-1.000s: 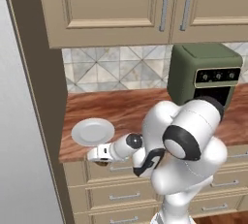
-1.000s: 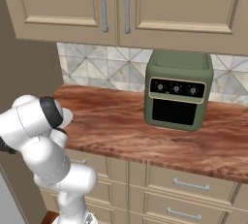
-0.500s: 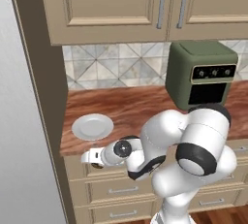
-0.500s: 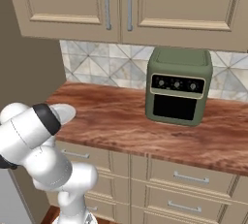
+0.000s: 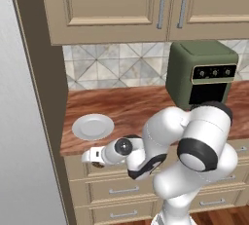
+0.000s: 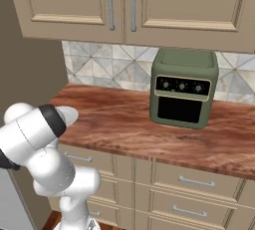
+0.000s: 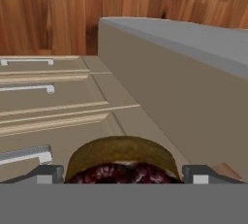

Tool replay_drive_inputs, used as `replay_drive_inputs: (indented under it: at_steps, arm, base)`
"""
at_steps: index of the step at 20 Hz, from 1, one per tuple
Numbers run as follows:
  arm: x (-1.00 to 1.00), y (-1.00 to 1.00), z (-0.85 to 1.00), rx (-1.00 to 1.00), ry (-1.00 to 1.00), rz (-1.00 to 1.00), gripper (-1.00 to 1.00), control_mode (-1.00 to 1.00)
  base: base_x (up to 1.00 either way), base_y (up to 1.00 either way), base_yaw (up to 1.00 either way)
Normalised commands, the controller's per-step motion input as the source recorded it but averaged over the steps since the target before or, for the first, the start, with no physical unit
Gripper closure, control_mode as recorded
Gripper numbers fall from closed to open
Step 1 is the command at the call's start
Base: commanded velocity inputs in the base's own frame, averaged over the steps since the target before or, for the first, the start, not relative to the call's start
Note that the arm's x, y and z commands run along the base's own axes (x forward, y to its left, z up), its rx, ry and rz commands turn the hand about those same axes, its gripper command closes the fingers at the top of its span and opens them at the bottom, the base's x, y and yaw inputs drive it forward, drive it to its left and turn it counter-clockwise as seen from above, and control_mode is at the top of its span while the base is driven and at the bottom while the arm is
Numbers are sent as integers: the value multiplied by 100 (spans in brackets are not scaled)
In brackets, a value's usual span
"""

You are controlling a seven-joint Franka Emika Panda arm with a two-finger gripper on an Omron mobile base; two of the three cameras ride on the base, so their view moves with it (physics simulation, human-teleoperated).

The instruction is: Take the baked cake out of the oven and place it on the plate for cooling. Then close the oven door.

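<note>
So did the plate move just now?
No. The plate still lies at the left end of the counter, just as far from the green appliance. Only the whole picture shifted slightly.

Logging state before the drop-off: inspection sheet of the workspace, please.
Surface: wood-grain counter, plate on it near its left end.
Job's things: plate bare; cake between the tool's fingertips, beside the drawer fronts.
Clutter: green countertop oven, door shut.
Grippers: tool below the counter edge, under the plate, jaws wide around the cake.
Cables: nothing seen.
Surroundings: upper cabinets, tiled backsplash, drawers, wood floor.
</note>
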Motion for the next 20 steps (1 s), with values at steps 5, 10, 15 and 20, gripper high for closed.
replay_drive_inputs:
  at_steps: [5,10,15,20]
  arm:
    - [0,0,0,0,0,0,100,100]
    - [0,0,0,0,0,0,100,100]
    - [0,0,0,0,0,0,100,100]
    - [0,0,0,0,0,0,100,-100]
  base:
    - [0,0,0]
    - [0,0,0]
    - [0,0,0]
    - [0,0,0]
